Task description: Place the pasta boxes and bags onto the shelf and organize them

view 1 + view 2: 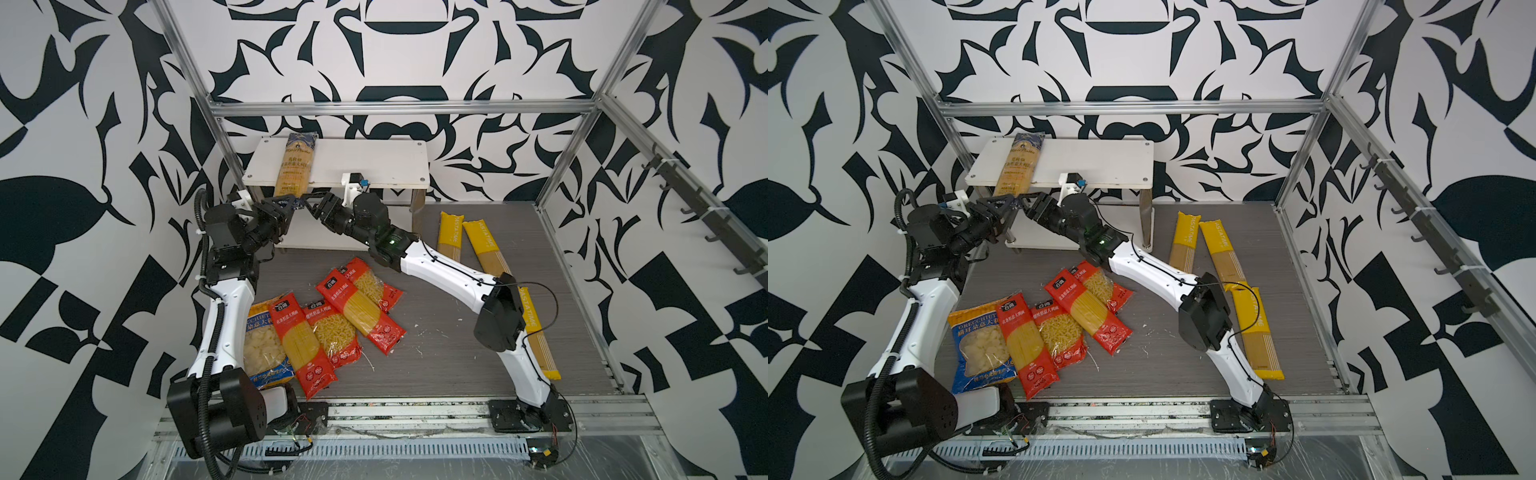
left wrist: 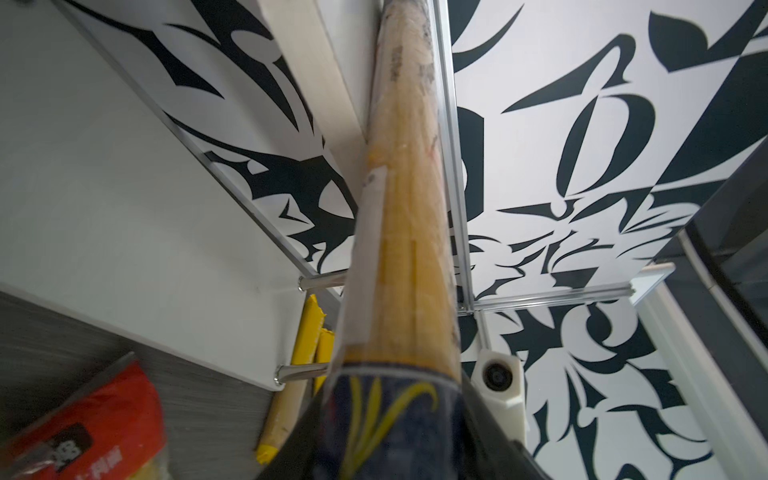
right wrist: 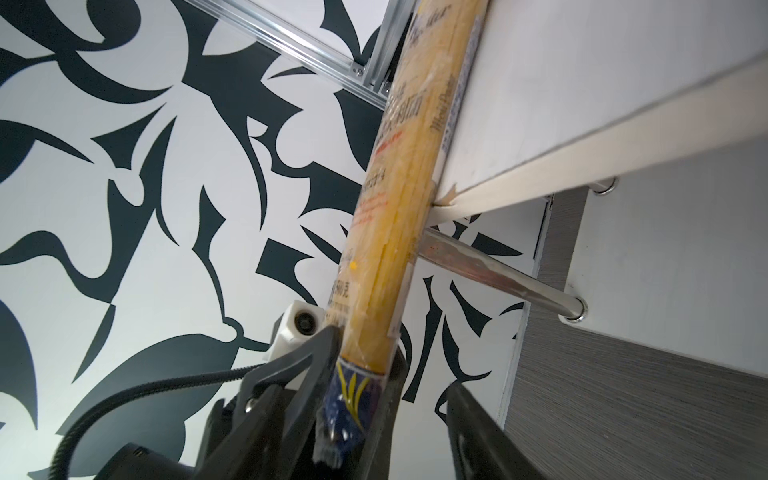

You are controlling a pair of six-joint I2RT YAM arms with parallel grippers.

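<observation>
The long dark-blue pasta packet (image 1: 295,166) (image 1: 1018,164) lies across the left part of the shelf's top board (image 1: 374,162) (image 1: 1108,162), its near end sticking out past the front edge. My left gripper (image 1: 291,203) (image 1: 1011,203) (image 2: 390,449) is closing on that dark-blue end (image 2: 390,415) (image 3: 353,399). My right gripper (image 1: 309,205) (image 1: 1027,206) (image 3: 399,453) stands open right beside it, not pressing the packet. On the table lie a blue-orange bag (image 1: 266,345), two long red packets (image 1: 299,345) (image 1: 359,316) and two short red ones (image 1: 334,336) (image 1: 374,286). Three long yellow packets (image 1: 451,237) (image 1: 486,249) (image 1: 540,345) lie at the right.
The shelf's shiny legs (image 3: 498,274) and lower board (image 2: 124,228) are just below the grippers. Aluminium frame rails (image 1: 399,109) run behind and beside the shelf. My right arm (image 1: 449,270) crosses over the yellow packets. Pasta crumbs (image 1: 428,328) are scattered mid-table.
</observation>
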